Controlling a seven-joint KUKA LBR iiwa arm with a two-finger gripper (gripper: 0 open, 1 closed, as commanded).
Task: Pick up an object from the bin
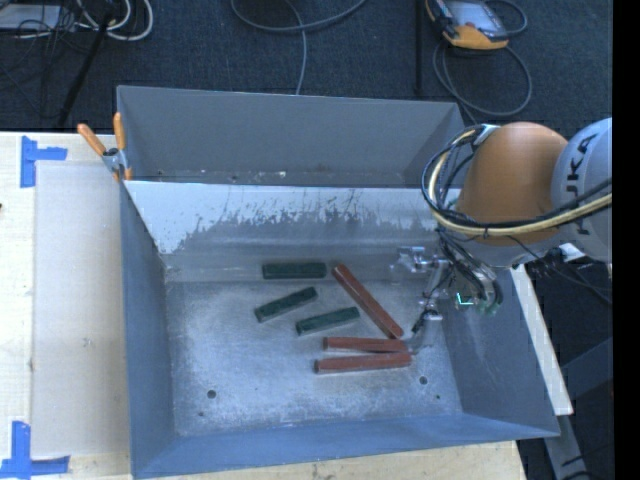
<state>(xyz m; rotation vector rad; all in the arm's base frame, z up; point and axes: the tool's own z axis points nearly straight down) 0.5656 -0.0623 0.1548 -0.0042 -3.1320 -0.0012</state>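
Gripper (424, 321) hovers at the crowded right ends of three red-brown bars (365, 344) on the bin floor (230, 378) (spread or closed: cannot tell). Risk: bars touch there, so a grasp may catch two or slip.

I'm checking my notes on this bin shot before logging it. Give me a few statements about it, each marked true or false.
1. Three dark green bars and three reddish-brown bars lie in the bin. True.
2. The reddish-brown bars lie left of the green ones. False: they lie to the right, nearer the arm.
3. The gripper is low in the bin, by the right ends of the reddish-brown bars. True.
4. One reddish-brown bar stands upright against the back wall. False: all three lie flat on the floor, one on a diagonal and two nearly side by side.
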